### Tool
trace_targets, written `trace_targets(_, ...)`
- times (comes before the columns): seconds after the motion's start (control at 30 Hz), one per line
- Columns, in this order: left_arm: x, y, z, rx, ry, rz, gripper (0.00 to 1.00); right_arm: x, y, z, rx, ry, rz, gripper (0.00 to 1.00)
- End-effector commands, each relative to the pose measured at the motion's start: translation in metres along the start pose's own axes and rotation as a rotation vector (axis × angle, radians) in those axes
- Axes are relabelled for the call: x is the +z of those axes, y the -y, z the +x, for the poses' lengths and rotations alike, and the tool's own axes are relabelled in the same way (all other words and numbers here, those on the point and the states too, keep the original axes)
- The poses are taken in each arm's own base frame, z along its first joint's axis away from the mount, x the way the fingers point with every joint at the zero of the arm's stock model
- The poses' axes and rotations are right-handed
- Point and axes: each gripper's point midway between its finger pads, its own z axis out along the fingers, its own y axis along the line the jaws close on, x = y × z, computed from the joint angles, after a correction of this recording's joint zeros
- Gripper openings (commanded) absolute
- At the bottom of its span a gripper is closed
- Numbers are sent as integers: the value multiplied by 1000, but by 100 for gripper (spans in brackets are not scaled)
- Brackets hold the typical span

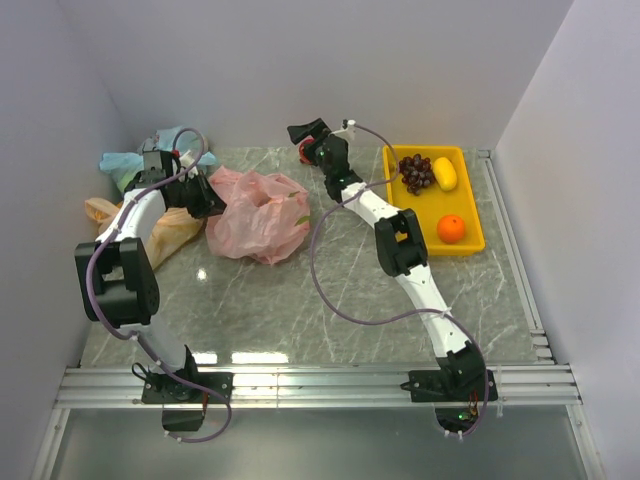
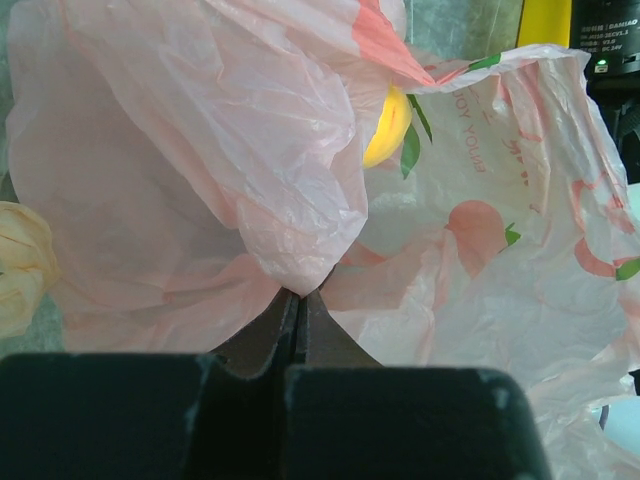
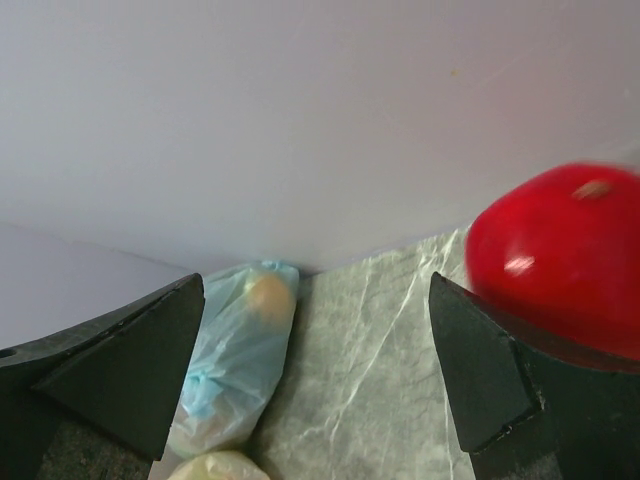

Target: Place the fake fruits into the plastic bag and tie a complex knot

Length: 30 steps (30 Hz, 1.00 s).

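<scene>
The salmon-pink plastic bag point(image 1: 258, 215) lies crumpled on the left of the table. My left gripper point(image 1: 207, 200) is at its left edge, shut on a fold of the bag point(image 2: 300, 285). A yellow patch with green leaf shapes point(image 2: 388, 125) shows between the folds; I cannot tell whether it is print or fruit. My right gripper point(image 1: 312, 140) is open near the back wall with nothing between its fingers point(image 3: 318, 300). A red round fruit point(image 3: 560, 260) sits just outside its right finger point(image 1: 302, 154). A grape bunch point(image 1: 415, 172), a yellow fruit point(image 1: 444, 173) and an orange ball point(image 1: 451, 228) lie in the tray.
The yellow tray point(image 1: 470, 245) stands at the back right. A blue-green tied bag point(image 1: 125, 160) point(image 3: 235, 370) and a pale peach tied bag point(image 1: 170, 228) point(image 3: 215, 468) lie at the back left beside the left arm. Walls close in on three sides.
</scene>
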Motion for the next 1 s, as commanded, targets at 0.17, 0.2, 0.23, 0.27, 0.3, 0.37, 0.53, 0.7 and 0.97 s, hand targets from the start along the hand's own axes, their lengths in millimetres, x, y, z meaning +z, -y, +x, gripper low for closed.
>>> trace_targets(0.17, -2, 5, -11, 25, 16, 18, 0, 5, -24, -48, 0, 132, -28, 100)
trace_targets(0.2, 0, 4, -11, 23, 13, 16, 0, 5, -21, -44, -4, 123, -23, 100)
trace_targets(0.23, 0, 3, -13, 22, 16, 14, 0, 5, -15, -40, -3, 115, -12, 100)
trace_targets(0.27, 0, 4, -12, 22, 13, 17, 0, 5, -10, -37, -2, 104, 1, 100)
trace_targets(0.3, 1, 2, -13, 17, 13, 13, 0, 5, -7, -36, 4, 102, 9, 100)
trace_targets(0.37, 0, 2, -13, 19, 14, 14, 0, 6, -2, -35, 4, 100, 20, 100)
trace_targets(0.53, 1, 0, -14, 14, 15, 6, 0, 5, 19, -29, 26, 76, 83, 100)
trace_targets(0.7, -1, -1, -16, 19, 16, 1, 0, -12, 11, -41, 27, -7, 87, 100)
trace_targets(0.97, -4, 3, -14, 1, 27, 18, 0, -125, 33, -108, -58, -303, 227, 100)
